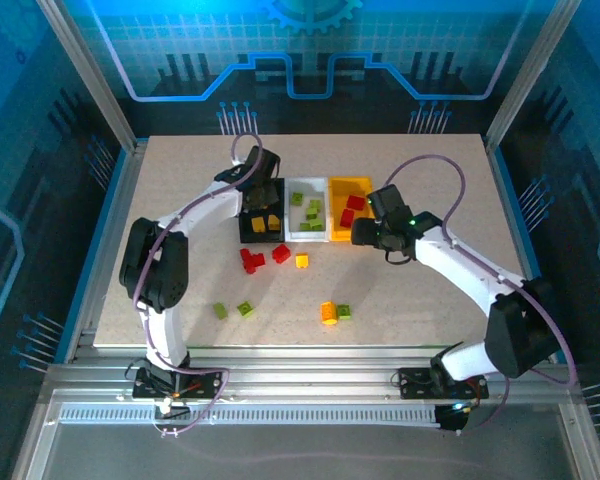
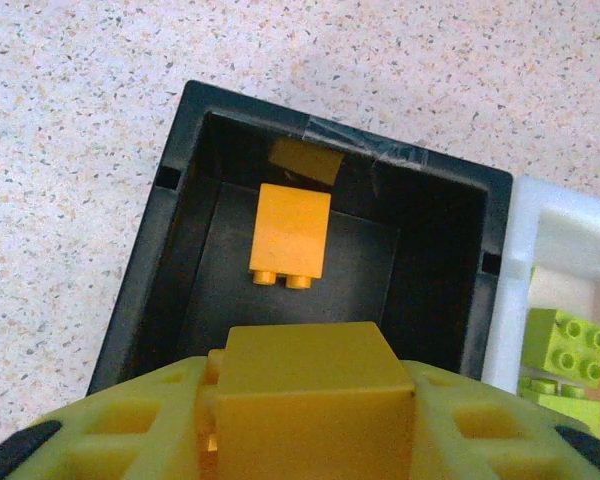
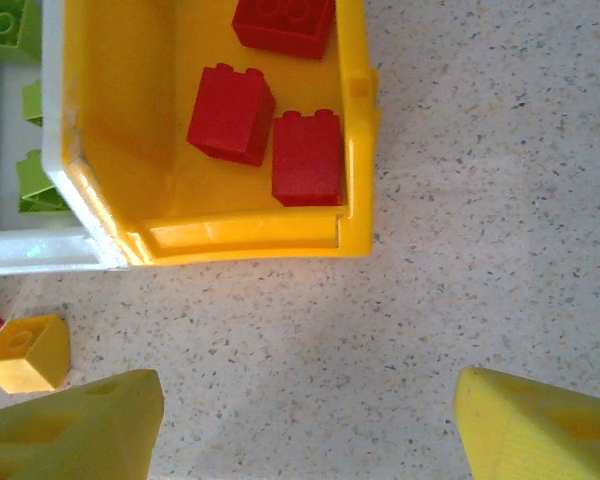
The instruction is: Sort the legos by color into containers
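Note:
My left gripper (image 2: 316,400) has a yellow brick (image 2: 318,372) between its fingers and hangs over the black bin (image 2: 160,262), where another yellow-orange brick (image 2: 290,235) lies. From above, the left gripper (image 1: 264,200) sits over the black bin (image 1: 246,232), which is joined to the white bin (image 1: 306,236) and the yellow bin (image 1: 337,190). My right gripper (image 3: 310,425) is open above bare table just in front of the yellow bin (image 3: 250,238), which holds three red bricks (image 3: 230,113). The white bin (image 2: 555,220) holds green bricks (image 2: 565,345).
Loose on the table in front of the bins are red bricks (image 1: 252,260), a yellow brick (image 1: 302,261), two green bricks (image 1: 232,310), and an orange brick (image 1: 329,313) beside a green one (image 1: 344,312). A yellow brick (image 3: 25,352) lies left of my right gripper.

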Available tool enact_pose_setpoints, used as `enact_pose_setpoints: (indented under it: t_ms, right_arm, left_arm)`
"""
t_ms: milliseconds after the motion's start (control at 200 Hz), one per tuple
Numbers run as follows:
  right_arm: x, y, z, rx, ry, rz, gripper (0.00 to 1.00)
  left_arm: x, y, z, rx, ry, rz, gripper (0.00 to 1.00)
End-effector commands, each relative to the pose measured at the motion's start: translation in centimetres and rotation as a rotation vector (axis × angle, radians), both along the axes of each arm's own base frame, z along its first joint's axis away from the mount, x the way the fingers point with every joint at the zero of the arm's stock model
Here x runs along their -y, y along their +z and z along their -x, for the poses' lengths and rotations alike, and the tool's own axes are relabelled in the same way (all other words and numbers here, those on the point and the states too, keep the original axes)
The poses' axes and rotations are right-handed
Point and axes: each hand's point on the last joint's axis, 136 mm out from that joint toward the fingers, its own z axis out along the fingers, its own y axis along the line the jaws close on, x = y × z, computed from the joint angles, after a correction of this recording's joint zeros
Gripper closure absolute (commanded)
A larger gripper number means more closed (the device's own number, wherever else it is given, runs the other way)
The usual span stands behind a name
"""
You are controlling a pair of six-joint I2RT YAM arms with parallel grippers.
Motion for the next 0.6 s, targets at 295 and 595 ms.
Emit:
enact_pose_setpoints:
  t_ms: [295,595]
  right_arm:
    - [-3.0,-0.1,1.7,0.009,0.111,-0.015,0.21]
    - [-2.5,-0.1,2.0,0.016,0.088,-0.003,0.21]
  left_arm:
    - [1.6,4.2,1.3,0.07,-0.031,0.099,0.14]
    - [2.1,3.0,13.1,-0.027,-0.102,0.109,0.01]
